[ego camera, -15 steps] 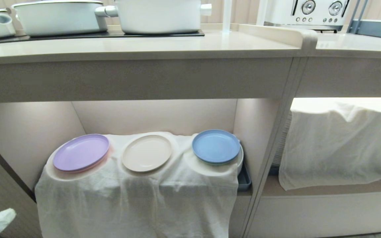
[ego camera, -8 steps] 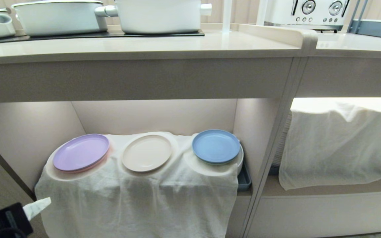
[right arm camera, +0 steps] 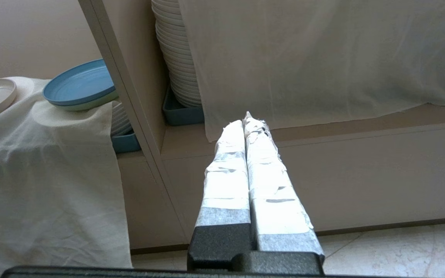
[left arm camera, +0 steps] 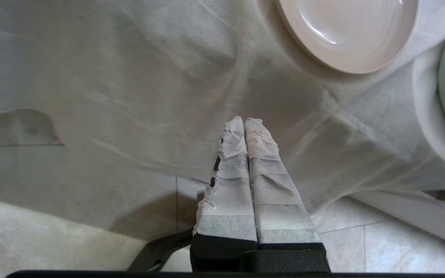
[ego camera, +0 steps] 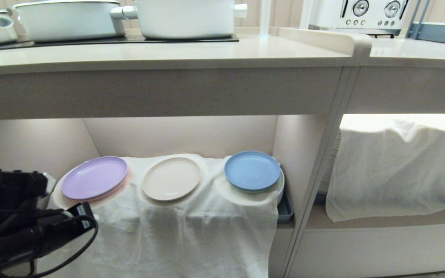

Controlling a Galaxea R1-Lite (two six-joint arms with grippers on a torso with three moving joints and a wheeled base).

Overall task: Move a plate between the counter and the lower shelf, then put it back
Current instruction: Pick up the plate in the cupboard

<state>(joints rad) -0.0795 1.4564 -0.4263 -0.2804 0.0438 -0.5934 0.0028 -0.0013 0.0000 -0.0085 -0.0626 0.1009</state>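
Down on the lower shelf point(ego camera: 33, 143), the plate point(ego camera: 171, 178) sits on the middle mound of the white cloth point(ego camera: 191, 231), lilac plate point(ego camera: 94, 178) to its left, blue plate point(ego camera: 252, 171) to its right. Tabletop point(ego camera: 168, 54) above carries the pots point(ego camera: 184, 17), no plate up there. Left pincer point(left arm camera: 244, 120) hangs at near left in front of the draped cloth, below the plate, tips pressed together, holding nothing. Right pincer point(right arm camera: 247, 121) parked off to the right, facing the other compartment, also pressed together. Step in hand looks like the approach for the first pickup. Next move calls for spreading the left pincer, climbing to the lilac plate's near rim and pinching it without snagging cloth or bumping the neighbours.
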